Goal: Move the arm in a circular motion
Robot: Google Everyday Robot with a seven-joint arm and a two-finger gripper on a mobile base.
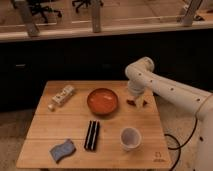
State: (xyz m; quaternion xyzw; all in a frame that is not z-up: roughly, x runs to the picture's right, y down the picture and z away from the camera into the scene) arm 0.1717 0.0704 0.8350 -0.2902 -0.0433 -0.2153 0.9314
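Note:
The white glossy arm [165, 87] reaches in from the right edge, bends at a bulbous joint near the table's back right corner, and turns downward. Its gripper [137, 103] hangs above the wooden table [75, 122], immediately right of the orange bowl [102, 100]. Two dark fingertips [131, 102] point down at the tabletop. I cannot make out anything between them.
On the table lie a clear bottle on its side [62, 95] at the back left, a black flat bar [92, 135] in the middle front, a blue sponge [63, 149] at the front left, and a white cup [130, 137] at the front right. A black cable [175, 142] hangs right of the table.

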